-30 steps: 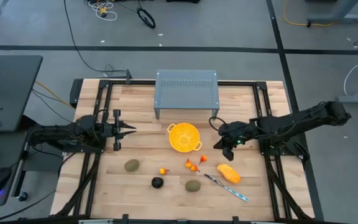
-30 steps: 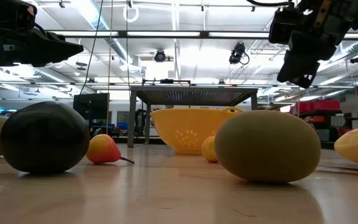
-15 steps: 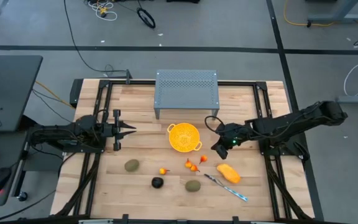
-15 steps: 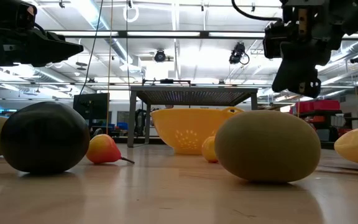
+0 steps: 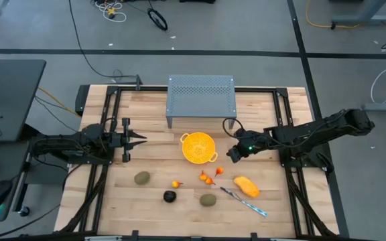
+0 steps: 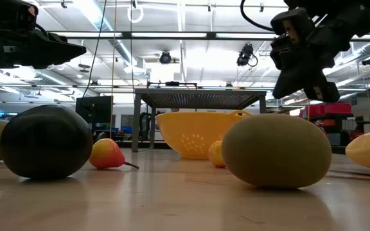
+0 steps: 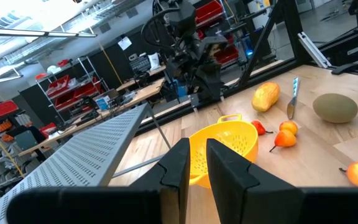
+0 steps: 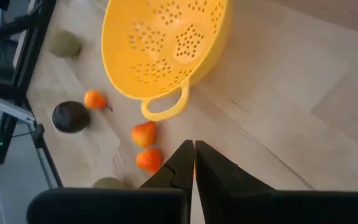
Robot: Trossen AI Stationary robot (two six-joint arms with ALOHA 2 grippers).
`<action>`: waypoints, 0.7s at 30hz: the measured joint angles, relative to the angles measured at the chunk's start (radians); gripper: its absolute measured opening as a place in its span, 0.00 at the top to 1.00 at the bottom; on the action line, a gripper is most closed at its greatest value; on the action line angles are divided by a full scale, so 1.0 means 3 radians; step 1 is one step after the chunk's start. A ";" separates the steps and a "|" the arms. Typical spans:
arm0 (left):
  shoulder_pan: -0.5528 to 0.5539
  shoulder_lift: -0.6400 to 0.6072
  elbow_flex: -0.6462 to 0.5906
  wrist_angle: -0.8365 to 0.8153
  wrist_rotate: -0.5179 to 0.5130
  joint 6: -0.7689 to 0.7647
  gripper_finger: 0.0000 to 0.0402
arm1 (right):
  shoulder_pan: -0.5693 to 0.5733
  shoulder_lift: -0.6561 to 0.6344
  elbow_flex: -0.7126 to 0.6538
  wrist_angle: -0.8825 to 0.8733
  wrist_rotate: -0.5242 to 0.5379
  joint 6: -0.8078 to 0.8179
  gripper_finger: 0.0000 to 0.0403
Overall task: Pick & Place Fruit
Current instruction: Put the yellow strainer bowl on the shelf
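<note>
Wooden tabletop carries my yellow colander, nothing inside; fruit lies at its five o'clock, my right jaws nearly closed, empty; left jaws likewise.

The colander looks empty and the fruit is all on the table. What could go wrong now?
1. The right gripper hangs close beside the colander; it might bump the handle and shove it.
2. The small pears lie close together, so grabbing one may roll the other.
3. The knife lies right by the yellow fruit and could get nudged.
</note>
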 joint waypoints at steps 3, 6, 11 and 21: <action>0.0000 0.0000 0.0000 0.0000 0.0000 0.0001 0.84 | -0.0001 0.0000 0.0001 0.0000 0.0018 0.0089 0.90; 0.0000 -0.0001 0.0000 -0.0001 0.0000 0.0000 0.84 | 0.0000 0.0031 0.0001 0.0000 0.0011 0.0212 0.87; -0.0001 -0.0001 0.0000 -0.0001 0.0000 0.0000 0.84 | 0.0000 0.0140 0.0000 0.0014 -0.0144 0.0291 0.79; -0.0001 0.0000 0.0000 -0.0001 0.0000 0.0001 0.84 | 0.0024 0.0301 0.0000 0.0375 -0.0166 0.0044 0.58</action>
